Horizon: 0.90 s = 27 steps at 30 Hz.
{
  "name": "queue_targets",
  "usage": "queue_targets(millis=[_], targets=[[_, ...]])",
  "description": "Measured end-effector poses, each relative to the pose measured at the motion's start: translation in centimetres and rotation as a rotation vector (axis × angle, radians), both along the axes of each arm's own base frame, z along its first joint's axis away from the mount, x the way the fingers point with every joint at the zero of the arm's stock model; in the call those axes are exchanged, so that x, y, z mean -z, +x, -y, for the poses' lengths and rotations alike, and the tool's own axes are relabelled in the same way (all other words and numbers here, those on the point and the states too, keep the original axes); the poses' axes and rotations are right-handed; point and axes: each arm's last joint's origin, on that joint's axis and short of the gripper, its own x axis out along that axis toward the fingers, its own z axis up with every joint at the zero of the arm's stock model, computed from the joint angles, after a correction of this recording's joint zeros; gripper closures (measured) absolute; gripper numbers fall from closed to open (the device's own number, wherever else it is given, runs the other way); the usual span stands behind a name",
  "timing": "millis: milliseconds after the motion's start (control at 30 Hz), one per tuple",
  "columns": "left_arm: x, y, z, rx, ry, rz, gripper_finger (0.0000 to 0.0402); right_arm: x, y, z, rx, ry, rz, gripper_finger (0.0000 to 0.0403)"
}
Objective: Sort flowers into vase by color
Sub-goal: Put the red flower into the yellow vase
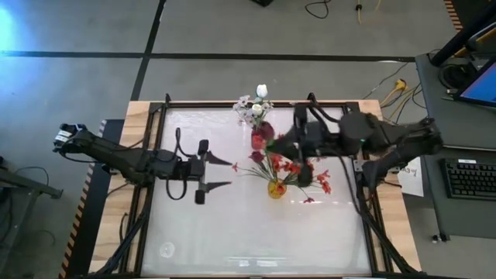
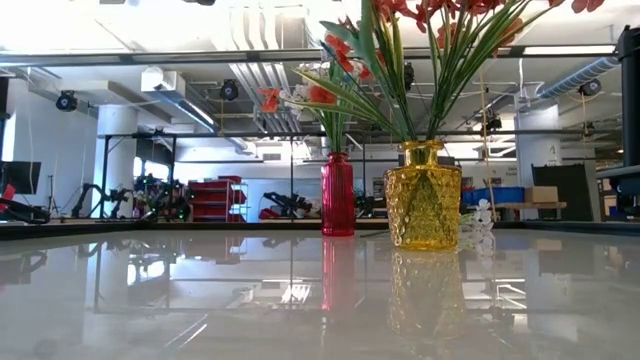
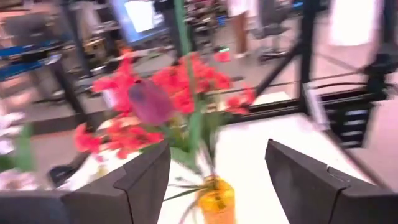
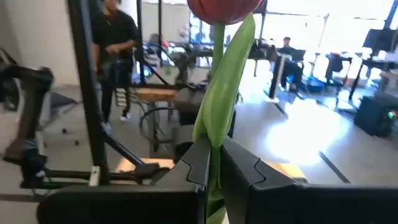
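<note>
- A glossy white table (image 1: 256, 232) stands in an open workshop of pipes and benches; a person walks beyond it.
- Right end effector (image 4: 214, 163): fingers pressed on the green stem of a dark red tulip (image 4: 222, 9), stem upright, bloom above.
- It hovers over the vases; the slim red glass vase (image 2: 337, 194) stands just beside the faceted yellow glass vase (image 2: 424, 195) (already crowded with red-orange blossoms (image 1: 288, 167)).
- I judge the tulip must descend stem-first into the yellow vase.
- Left end effector (image 1: 219, 174) waits spread and empty, pointing towards the vases.
</note>
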Motion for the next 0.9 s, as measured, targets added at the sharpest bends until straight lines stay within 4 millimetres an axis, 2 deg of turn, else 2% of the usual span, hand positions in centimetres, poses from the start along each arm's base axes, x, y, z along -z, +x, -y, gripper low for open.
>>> queue_targets(millis=[100,233,367,533,667,733,900], targets=[[0.1,-0.1,0.4,0.069,-0.006,-0.008,0.0155,0.9,-1.4,-0.6,-0.018,-0.007,0.056,0.0385],[1.3,0.2,0.7,0.096,0.002,-0.053,0.0155,2.9,-2.8,-0.7,-0.012,0.004,0.136,0.0385],[2.6,0.9,0.9,0.092,-0.006,-0.107,0.0155,5.9,-3.5,-0.5,-0.013,0.042,0.120,0.0385],[3.9,1.9,1.3,0.093,0.019,-0.155,0.0155,8.5,-4.5,-0.2,-0.014,0.061,0.087,0.0385],[5.3,2.6,1.5,0.097,0.055,-0.211,0.0155,10.8,-4.7,-0.1,-0.013,0.039,0.030,0.0385],[5.7,2.9,1.6,0.092,0.060,-0.223,0.0155,11.4,-4.6,-0.1,-0.003,0.035,0.037,0.0385],[5.6,3.1,1.6,0.088,0.059,-0.202,0.0155,12.9,-4.0,-0.2,0.016,0.011,0.011,0.0385]])
